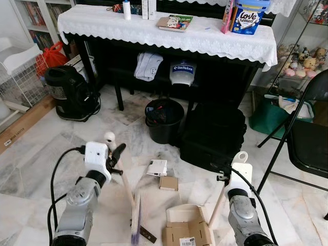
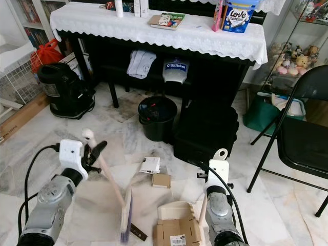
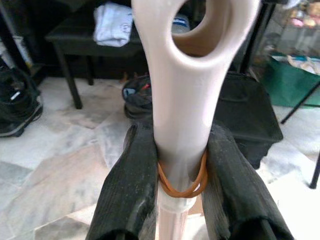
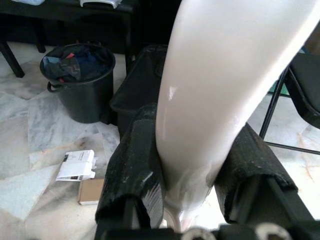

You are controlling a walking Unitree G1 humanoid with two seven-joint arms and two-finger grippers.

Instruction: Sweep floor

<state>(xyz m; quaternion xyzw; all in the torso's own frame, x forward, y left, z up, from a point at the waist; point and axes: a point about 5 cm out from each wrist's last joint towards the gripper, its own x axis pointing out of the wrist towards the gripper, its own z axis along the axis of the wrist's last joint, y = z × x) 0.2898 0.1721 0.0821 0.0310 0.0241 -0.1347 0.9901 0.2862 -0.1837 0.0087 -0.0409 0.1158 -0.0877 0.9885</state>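
While both arms reach over the marble floor [image 1: 46,154], the left gripper [image 1: 115,156] pinches the cream broom [image 1: 128,192] near its handle top, fingers [image 3: 131,185] pressed against the shaft above an orange rubber band [image 3: 182,181]. Broom head rests on the floor beside a small dark scrap [image 1: 148,235]. Between the arms lie a white leaflet [image 1: 157,167], a small brown box [image 1: 168,183] and a torn carton [image 1: 188,233]. Right gripper [image 4: 192,165] clamps the dustpan [image 1: 190,213] by its pale handle; the pan sits on the floor touching the carton.

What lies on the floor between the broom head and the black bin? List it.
In the left eye view, a white folded paper and a small brown card box lie between the broom head and the black bin.
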